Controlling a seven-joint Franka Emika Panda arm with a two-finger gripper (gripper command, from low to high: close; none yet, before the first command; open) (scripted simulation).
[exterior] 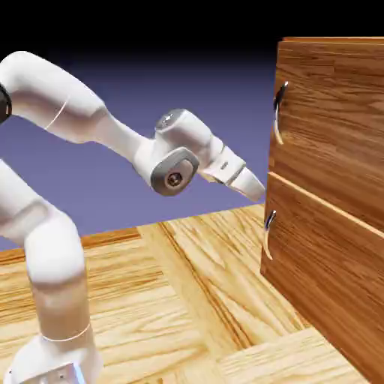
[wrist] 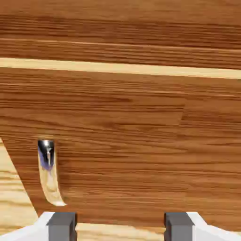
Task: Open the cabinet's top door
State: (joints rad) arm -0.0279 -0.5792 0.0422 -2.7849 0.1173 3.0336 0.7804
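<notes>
The top door (exterior: 337,112) of the cabinet (exterior: 322,202) stood on the exterior view's right, its curved handle (exterior: 280,112) above and beyond the tool (exterior: 259,196). The tool pointed toward the cabinet near the seam between the panels, its fingers (wrist: 62,227) wide apart with nothing between them. The lower handle (wrist: 49,173) lay off to one side in the hand view.
</notes>
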